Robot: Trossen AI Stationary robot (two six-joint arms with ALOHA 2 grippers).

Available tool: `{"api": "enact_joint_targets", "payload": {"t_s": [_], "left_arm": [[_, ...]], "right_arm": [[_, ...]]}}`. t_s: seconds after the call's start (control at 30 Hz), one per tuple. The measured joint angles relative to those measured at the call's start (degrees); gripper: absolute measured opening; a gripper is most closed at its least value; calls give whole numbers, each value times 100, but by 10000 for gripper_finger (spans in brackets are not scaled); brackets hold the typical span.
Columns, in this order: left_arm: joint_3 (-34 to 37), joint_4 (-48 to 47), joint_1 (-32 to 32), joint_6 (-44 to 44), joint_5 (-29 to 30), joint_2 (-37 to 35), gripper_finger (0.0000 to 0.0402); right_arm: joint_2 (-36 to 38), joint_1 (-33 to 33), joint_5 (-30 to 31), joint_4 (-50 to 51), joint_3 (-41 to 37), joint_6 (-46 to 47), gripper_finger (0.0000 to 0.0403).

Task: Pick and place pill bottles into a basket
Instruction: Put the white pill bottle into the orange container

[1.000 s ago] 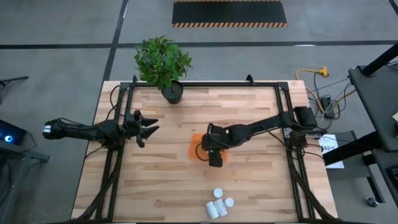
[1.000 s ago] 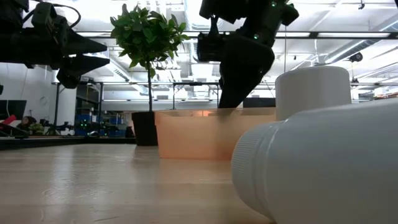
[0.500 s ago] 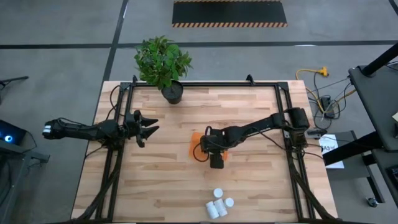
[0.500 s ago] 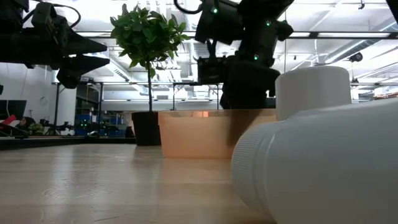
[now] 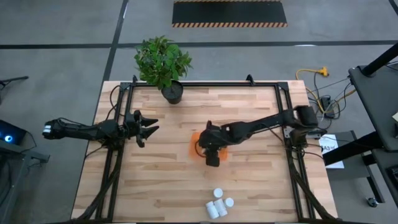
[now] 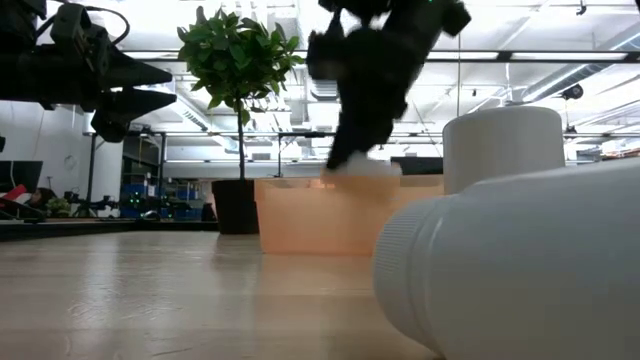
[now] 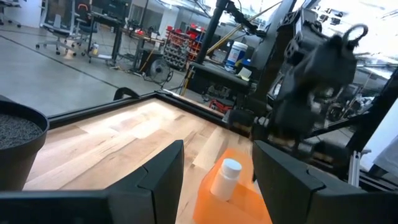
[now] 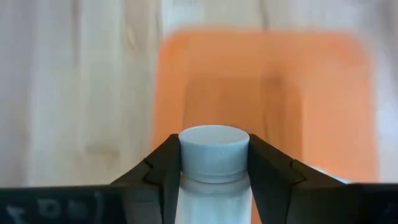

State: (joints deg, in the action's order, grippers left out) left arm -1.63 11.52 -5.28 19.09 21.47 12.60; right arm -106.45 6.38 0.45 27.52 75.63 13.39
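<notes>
My right gripper [image 5: 206,148] hangs over the orange basket [image 5: 194,145] at mid-table, slanting down, shut on a white pill bottle [image 8: 214,186]. In the left wrist view another bottle [image 7: 224,178] stands slightly tilted, cap up, its lower part inside the basket [image 7: 233,202]. In the low view the held bottle's white top [image 6: 367,168] shows just above the basket's rim [image 6: 300,183]. Several more pill bottles [image 5: 219,204] sit bunched near the table's near edge, some upright and some on their sides. My left gripper [image 5: 147,127] waits open above the table's left side, pointing level. My right gripper pinches the bottle between its two fingers [image 8: 163,163] at the sides of the cap [image 8: 185,154] and the neck just under it. The fingers come slanting down from the table's right. The bottle stays cap up; I cannot tell whether its bottom touches the basket's floor.
A black pot with a green plant [image 5: 171,92] stands at the far edge, left of centre. Black frame rails [image 5: 115,162] run along the left and right sides. In the low view, a lying bottle [image 6: 520,270] and an upright one [image 6: 505,145] fill the near right.
My right gripper sank deeper into the basket, then came up again, and is blurred by motion in the low view. The bottle's white top now shows above the basket's rim, where none showed before. My left arm kept still.
</notes>
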Motion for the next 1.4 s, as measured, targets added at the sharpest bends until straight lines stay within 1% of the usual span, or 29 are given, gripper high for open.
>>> {"api": "enact_joint_targets", "payload": {"t_s": [0.1, 0.17, 0.33, 0.43, 0.5, 0.57, 0.63, 0.7, 0.83, 1.0, 1.1, 1.23, 1.3, 1.4], "left_arm": [[0, -1, 0, 0, 0, 2, 173], [0, -1, 0, 0, 0, 0, 173], [0, 0, 0, 0, 0, 4, 173], [0, -1, 0, 0, 1, 2, 173], [0, -1, 2, 0, 0, 0, 173], [0, 3, 2, 0, -2, 2, 173], [0, -1, 2, 0, 0, 2, 173], [0, -1, 2, 0, 0, 1, 173], [0, 1, 2, 0, 0, 0, 173], [0, -1, 1, 0, 0, 0, 173], [0, 1, 0, 0, 0, 2, 173], [0, 1, 2, 0, 0, 0, 173], [0, 1, 2, 0, 0, 3, 173], [0, -1, 1, 0, 0, 4, 173]], "right_arm": [[458, 68, 332, -534, -285, 357, 135], [830, 134, 545, -1170, -654, 539, 135], [1839, 338, 854, -3771, -2172, 878, 135], [2208, 438, 813, -5069, -3133, 1036, 135], [2354, 490, 588, -5946, -3698, 1021, 135], [2406, 510, 398, -6896, -4173, 1083, 135], [2396, 522, 380, -7700, -4601, 1306, 135], [2327, 535, 396, -8283, -4914, 1389, 135], [2306, 685, 371, -8609, -5323, 1315, 135], [2306, 1055, 359, -8885, -5706, 809, 135], [2306, 1303, 335, -8961, -5907, 566, 135], [2217, 1434, 365, -9030, -6186, 436, 135], [2063, 1440, 358, -9309, -6348, 393, 135], [1682, 1435, 366, -10020, -6541, 286, 135]]}}
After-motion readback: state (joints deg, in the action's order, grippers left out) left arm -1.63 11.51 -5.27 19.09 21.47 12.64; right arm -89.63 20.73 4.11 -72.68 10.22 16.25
